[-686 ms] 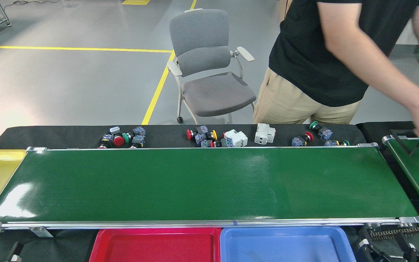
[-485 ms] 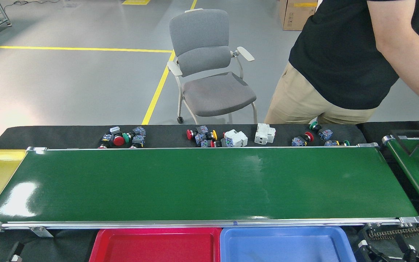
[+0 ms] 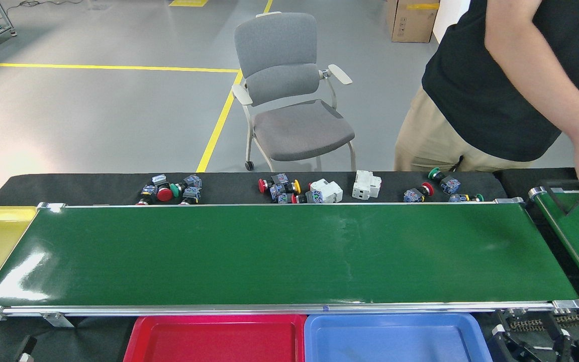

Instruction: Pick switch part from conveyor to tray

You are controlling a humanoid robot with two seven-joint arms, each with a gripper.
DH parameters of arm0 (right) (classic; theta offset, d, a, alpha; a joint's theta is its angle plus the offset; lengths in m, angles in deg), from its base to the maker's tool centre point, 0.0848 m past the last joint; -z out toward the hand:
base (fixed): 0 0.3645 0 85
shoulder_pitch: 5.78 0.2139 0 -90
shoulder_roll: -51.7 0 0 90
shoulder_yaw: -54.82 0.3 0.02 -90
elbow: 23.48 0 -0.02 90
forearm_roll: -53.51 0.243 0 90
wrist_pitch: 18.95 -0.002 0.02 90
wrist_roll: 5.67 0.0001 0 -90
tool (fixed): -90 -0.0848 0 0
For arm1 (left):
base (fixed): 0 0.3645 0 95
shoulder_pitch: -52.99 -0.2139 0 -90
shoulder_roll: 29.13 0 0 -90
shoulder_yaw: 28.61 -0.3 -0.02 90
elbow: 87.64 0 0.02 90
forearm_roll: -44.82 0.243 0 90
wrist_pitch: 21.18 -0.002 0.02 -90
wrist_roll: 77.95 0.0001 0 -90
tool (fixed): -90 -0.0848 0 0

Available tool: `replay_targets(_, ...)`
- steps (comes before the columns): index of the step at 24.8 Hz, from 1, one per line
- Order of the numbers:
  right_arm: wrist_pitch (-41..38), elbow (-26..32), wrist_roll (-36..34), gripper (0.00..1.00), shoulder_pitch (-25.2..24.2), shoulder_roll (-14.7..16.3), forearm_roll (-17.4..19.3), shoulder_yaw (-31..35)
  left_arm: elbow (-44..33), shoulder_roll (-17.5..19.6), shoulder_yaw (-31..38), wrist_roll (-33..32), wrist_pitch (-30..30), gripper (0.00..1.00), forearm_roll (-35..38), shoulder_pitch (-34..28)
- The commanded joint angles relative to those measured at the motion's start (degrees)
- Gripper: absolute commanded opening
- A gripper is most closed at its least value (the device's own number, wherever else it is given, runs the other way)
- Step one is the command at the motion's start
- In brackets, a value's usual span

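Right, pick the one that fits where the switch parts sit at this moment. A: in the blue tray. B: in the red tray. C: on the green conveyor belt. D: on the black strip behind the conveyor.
D: the switch parts lie on the black strip behind the conveyor, whose belt is bare; the red tray and blue tray hold none.
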Motion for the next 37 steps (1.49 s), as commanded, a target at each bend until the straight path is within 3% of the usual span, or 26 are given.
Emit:
replay_targets(1,-0.18,0.77,0.01,0.98,0.52,-0.09,0.1,0.24,-0.64,0.32,0.12,0.14,0.08,1.0,-0.03,0.27)
replay_targets(37,-0.62,0.77,0.27,0.98,2.46,0.09,0.19,0.24,-0.64,0.85,-0.14,0.4,0.61,1.0,-0.3,2.12)
